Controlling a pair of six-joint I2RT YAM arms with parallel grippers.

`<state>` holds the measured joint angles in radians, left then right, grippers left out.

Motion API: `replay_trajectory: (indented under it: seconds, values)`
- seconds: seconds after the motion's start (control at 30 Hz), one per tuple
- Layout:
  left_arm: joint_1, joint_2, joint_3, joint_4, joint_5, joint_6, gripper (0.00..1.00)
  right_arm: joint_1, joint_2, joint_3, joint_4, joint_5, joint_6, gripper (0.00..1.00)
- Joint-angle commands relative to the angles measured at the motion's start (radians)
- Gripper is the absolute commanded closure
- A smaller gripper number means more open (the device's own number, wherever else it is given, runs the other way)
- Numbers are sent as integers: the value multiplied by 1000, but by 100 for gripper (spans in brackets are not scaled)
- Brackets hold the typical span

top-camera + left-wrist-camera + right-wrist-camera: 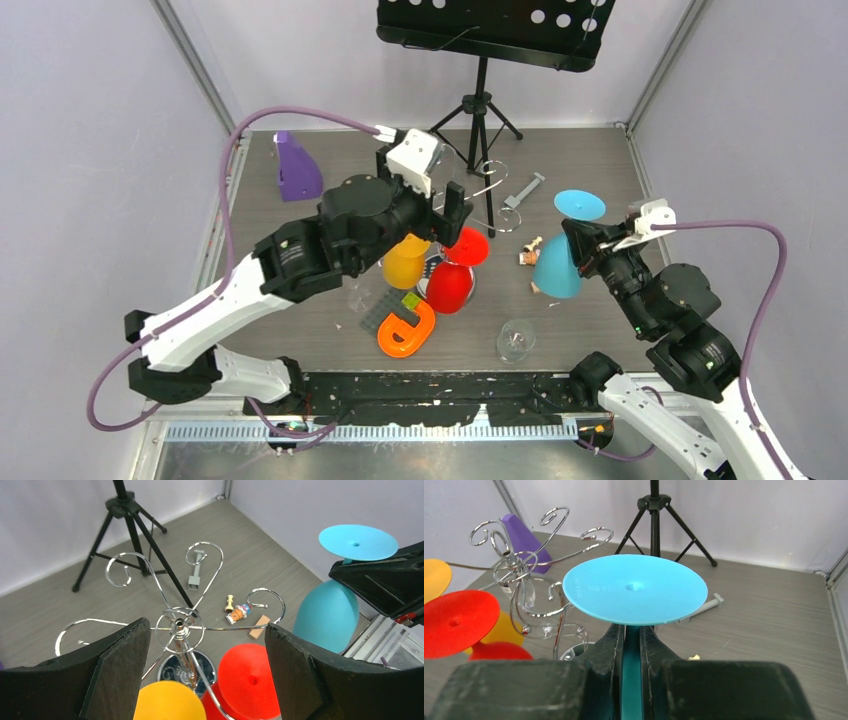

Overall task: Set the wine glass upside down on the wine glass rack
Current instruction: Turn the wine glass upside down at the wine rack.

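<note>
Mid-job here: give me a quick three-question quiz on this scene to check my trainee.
1. True or false: the right claw is shut on the stem of the blue wine glass.
2. Which glasses hang upside down on the wine glass rack? A) the red glass and the orange glass; B) the blue and a clear one; C) none.
3. Fill in: the left claw stands ____ above the rack.
Key: 1 true; 2 A; 3 open.
</note>
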<state>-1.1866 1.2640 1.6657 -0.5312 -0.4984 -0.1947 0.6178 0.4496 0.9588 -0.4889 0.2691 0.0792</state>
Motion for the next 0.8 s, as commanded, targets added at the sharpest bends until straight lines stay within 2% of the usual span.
replay_trajectory:
  seconds: [0.0,0.17,0.27,0.57,0.7,0.77]
  values:
    - [69,41,4,9,133,-122,16,0,34,-17,196,34,-71,95]
    - [130,66,-22,34,157,-149,19,0,66,-28,240,-33,-117,94]
    - [163,70,-39,60,193,-161,27,-1,79,-30,253,-61,-134,95]
    - [184,107,-52,66,256,-154,41,-50,136,-30,256,-144,-161,95]
    - [183,102,-79,73,259,-149,43,-110,161,-41,257,-237,-162,95]
    - [183,97,-93,76,249,-145,44,-156,171,-49,264,-337,-155,95]
